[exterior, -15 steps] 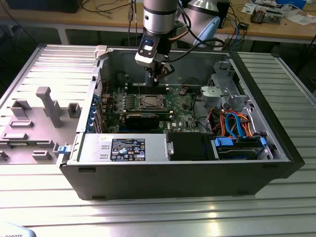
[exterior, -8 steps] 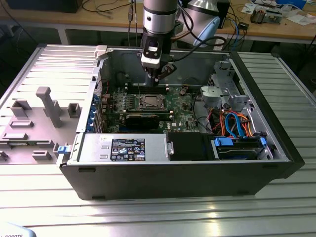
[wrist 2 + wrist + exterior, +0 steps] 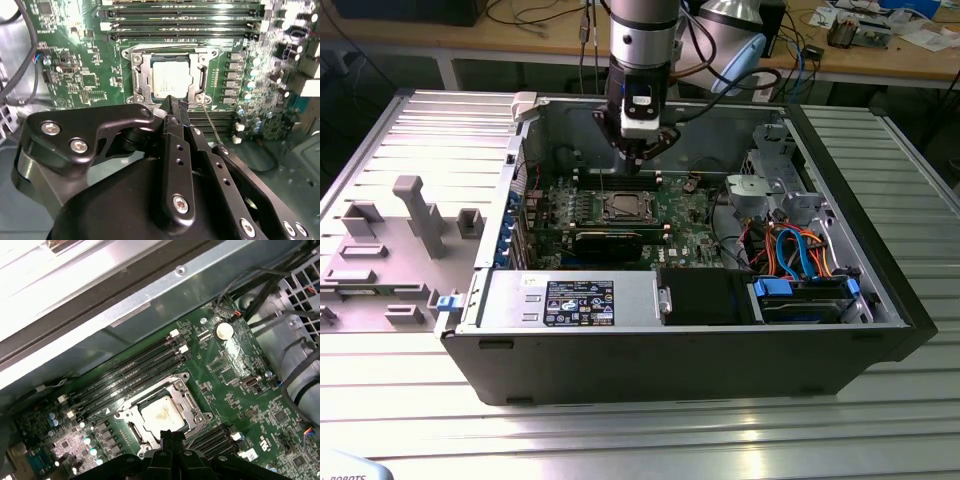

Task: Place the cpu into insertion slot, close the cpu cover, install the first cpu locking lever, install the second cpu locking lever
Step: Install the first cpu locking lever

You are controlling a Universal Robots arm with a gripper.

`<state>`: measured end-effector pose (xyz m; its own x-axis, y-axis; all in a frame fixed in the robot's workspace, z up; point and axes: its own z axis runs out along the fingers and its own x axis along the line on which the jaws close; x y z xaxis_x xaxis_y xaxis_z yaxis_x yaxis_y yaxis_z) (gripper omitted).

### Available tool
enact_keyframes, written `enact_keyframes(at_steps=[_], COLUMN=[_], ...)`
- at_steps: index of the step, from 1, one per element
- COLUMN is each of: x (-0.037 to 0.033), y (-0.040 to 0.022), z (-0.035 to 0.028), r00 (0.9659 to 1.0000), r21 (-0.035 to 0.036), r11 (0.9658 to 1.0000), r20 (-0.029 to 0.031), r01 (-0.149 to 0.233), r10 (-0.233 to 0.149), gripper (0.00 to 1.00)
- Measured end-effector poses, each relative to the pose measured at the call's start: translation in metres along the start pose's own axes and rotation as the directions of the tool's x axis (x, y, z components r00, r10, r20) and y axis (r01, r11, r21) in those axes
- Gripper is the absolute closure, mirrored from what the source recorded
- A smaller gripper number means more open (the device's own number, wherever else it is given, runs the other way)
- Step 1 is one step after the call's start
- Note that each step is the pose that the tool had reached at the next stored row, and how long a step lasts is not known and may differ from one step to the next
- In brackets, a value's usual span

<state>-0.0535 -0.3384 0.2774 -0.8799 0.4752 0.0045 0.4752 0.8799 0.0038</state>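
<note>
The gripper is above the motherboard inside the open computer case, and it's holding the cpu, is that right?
Not quite. The gripper is above the motherboard inside the open computer case, but it holds no cpu. Both wrist views show the cpu lying in the insertion slot, and the gripper is closed on nothing.

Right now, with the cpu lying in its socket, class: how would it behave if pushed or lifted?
The cpu looks flat with a smooth metal top: probably stiff, and slippery to pinch. The cpu cover frames it, so a sideways push likely won't shift it.
</note>
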Motion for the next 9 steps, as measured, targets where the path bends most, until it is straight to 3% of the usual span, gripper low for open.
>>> enact_keyframes(at_steps=[4, 9], x=[0.0, 0.0], y=[0.0, 0.0], z=[0.0, 0.0002], r00=[0.9965, 0.9884], r21=[0.0003, -0.0017], r11=[0.9965, 0.9884], r20=[0.0, 0.005], r01=[0.083, 0.152], r10=[-0.083, -0.152], gripper=[0.89, 0.89])
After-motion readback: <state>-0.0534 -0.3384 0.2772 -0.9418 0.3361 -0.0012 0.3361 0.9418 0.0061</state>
